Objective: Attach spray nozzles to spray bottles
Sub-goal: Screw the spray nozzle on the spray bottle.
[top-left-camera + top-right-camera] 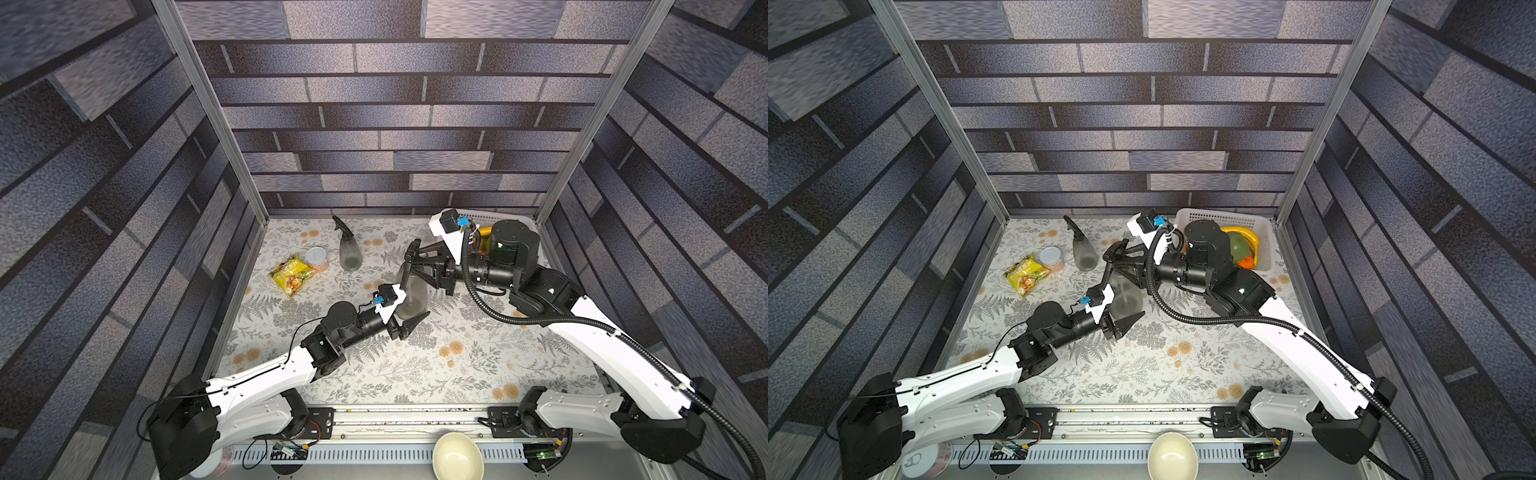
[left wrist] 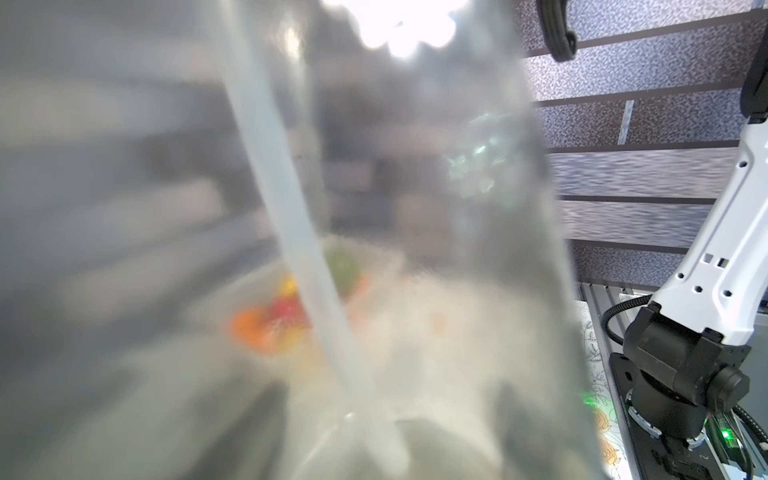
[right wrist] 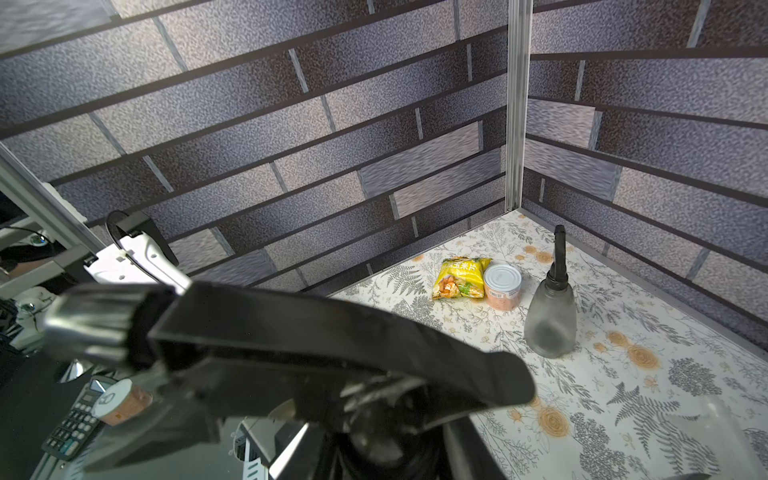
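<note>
A smoky grey spray bottle [image 1: 413, 297] [image 1: 1127, 297] is held upright in the air above mid-table. My left gripper [image 1: 409, 316] is shut on its lower body. In the left wrist view the bottle's wall [image 2: 436, 249] fills the picture, with a pale dip tube [image 2: 299, 232] running down inside it. A black spray nozzle [image 3: 332, 345] sits at this bottle's neck. My right gripper [image 1: 409, 259] reaches in from the right and is shut on the nozzle's collar. A second spray bottle [image 1: 350, 253] [image 3: 550, 320] stands near the back wall with a black nozzle [image 1: 341, 226] on it.
A yellow snack bag [image 1: 291, 274] and a short silver-lidded can [image 1: 316, 257] lie left of the back bottle. A white basket [image 1: 1246, 220] with fruit sits in the back right corner, behind the right arm. A cream bowl [image 1: 457, 457] rests beyond the table's front rail.
</note>
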You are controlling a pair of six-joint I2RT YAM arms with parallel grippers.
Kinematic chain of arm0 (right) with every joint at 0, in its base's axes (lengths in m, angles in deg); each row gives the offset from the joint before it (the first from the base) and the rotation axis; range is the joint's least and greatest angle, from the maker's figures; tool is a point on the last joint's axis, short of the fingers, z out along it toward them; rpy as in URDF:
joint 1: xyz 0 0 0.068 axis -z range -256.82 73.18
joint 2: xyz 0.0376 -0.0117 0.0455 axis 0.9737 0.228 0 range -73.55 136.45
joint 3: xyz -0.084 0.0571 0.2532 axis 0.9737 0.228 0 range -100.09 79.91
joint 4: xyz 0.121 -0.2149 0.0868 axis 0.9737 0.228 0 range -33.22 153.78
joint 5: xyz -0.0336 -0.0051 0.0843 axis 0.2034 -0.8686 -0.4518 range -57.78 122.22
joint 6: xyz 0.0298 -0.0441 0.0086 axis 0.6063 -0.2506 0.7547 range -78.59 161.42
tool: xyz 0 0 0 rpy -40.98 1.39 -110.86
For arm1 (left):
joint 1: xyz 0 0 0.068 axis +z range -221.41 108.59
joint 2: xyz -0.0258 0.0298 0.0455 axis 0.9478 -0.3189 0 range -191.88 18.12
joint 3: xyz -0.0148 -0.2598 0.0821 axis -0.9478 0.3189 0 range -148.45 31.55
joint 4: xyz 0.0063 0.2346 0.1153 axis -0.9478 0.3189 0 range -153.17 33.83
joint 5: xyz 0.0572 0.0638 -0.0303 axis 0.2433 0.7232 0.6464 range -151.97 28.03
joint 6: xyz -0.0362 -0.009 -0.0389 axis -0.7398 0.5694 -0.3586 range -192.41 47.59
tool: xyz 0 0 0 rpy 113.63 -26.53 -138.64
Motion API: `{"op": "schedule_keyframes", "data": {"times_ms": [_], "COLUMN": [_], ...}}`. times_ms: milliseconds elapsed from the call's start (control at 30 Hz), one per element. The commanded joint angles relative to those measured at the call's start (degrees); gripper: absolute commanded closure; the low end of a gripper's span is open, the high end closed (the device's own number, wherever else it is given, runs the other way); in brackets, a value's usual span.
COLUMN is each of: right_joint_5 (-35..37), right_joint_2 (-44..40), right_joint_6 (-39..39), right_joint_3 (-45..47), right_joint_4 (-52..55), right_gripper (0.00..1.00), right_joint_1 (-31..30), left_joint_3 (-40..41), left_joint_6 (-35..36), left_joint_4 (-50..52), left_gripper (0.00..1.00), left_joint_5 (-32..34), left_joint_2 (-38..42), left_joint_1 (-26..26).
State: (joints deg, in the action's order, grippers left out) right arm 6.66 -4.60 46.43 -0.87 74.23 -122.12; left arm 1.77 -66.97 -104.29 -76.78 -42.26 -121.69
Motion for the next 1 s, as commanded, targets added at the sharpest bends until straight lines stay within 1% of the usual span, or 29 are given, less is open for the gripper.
{"op": "schedule_keyframes", "data": {"times_ms": [0, 33, 133, 200, 233, 267, 333, 367, 400, 467, 500, 533, 600, 700, 767, 800, 833, 900, 933, 967], "right_joint_5": [0.61, 1.48, 7.33, 15.21, 18.56, 23.37, 30.23, 34.86, 37.5, 46.0, 48.96, 54.54, 61.16, 72.07, 79.0, 81.38, 81.8, 77.18, 73.89, 70.13], "right_joint_2": [-0.17, -0.28, -0.37, -0.48, -0.56, -0.58, -0.57, -0.44, -0.25, 1.22, 2.15, 3.83, 6.83, 9.95, 11.41, 11.9, 12.16, 11.02, 9.52, 7.91], "right_joint_6": [1.16, 0.8, -0.06, -0.39, -0.52, -0.45, -0.4, -0.4, -0.62, -1.12, -1.84, -2.43, -3.36, -2.85, -4.89, -6.53, -7.95, -7.89, -7.44, -6.75], "right_joint_3": [1.04, 1.43, 2.87, 4.29, 5.02, 6.05, 7.89, 9.2, 9.65, 10.27, 9.93, 9.13, 7.04, 6.11, 5.57, 5.29, 4.99, 4.52, 4.89, 4.8], "right_joint_4": [-1.3, -1.15, -0.99, -1.42, -2.1, -3.09, -5.58, -7.63, -8.9, -12.07, -13.0, -13.61, -14.31, -18.12, -21.45, -22.83, -23.46, -21.05, -19.79, -17.37], "right_gripper": [0.73, 0.74, 0.78, 0.82, 0.83, 0.85, 0.86, 0.87, 0.88, 0.88, 0.89, 0.9, 0.9, 0.9, 0.9, 0.88, 0.86, 0.75, 0.65, 0.52], "right_joint_1": [-0.68, -1.45, -3.98, -6.21, -7.08, -8.25, -10.26, -11.65, -12.7, -15.65, -16.94, -18.69, -21.09, -23.88, -26.08, -26.9, -27.41, -27.47, -27.47, -27.26], "left_joint_3": [-2.69, -2.8, -3.41, -3.7, -3.84, -3.96, -4.1, -4.19, -4.3, -4.53, -4.73, -4.97, -5.33, -5.62, -5.65, -5.55, -5.34, -4.5, -3.88, -3.18], "left_joint_6": [0.32, 0.36, 0.57, 0.81, 0.81, 0.97, 1.43, 1.81, 2.03, 2.64, 2.95, 3.39, 4.49, 5.76, 6.14, 6.34, 6.65, 6.5, 6.2, 5.72], "left_joint_4": [-1.77, -1.92, -1.92, -2.12, -2.09, -2.04, -1.92, -1.69, -1.41, -1.2, -1.01, -0.68, -0.75, -1.15, -1.76, -2.0, -2.23, -2.67, -2.8, -2.79], "left_gripper": [0.23, 0.23, 0.23, 0.22, 0.22, 0.22, 0.22, 0.22, 0.22, 0.22, 0.22, 0.22, 0.22, 0.22, 0.22, 0.22, 0.22, 0.22, 0.22, 0.22], "left_joint_5": [0.19, 0.54, 1.12, 2.07, 2.56, 3.26, 4.69, 5.16, 5.65, 6.67, 7.18, 7.74, 9.18, 10.56, 11.55, 11.77, 12.25, 12.05, 11.76, 11.21], "left_joint_2": [-0.16, -0.41, -0.96, -1.14, -1.06, -1.08, -0.98, -0.82, -0.75, -0.79, -0.86, -0.96, -1.31, -1.92, -2.36, -2.46, -2.52, -2.3, -1.97, -1.57], "left_joint_1": [-0.54, -0.56, -0.4, -0.34, -0.35, -0.4, -0.43, -0.43, -0.43, -0.43, -0.55, -0.57, -0.91, -1.27, -1.48, -1.59, -1.74, -1.69, -1.58, -1.27]}}
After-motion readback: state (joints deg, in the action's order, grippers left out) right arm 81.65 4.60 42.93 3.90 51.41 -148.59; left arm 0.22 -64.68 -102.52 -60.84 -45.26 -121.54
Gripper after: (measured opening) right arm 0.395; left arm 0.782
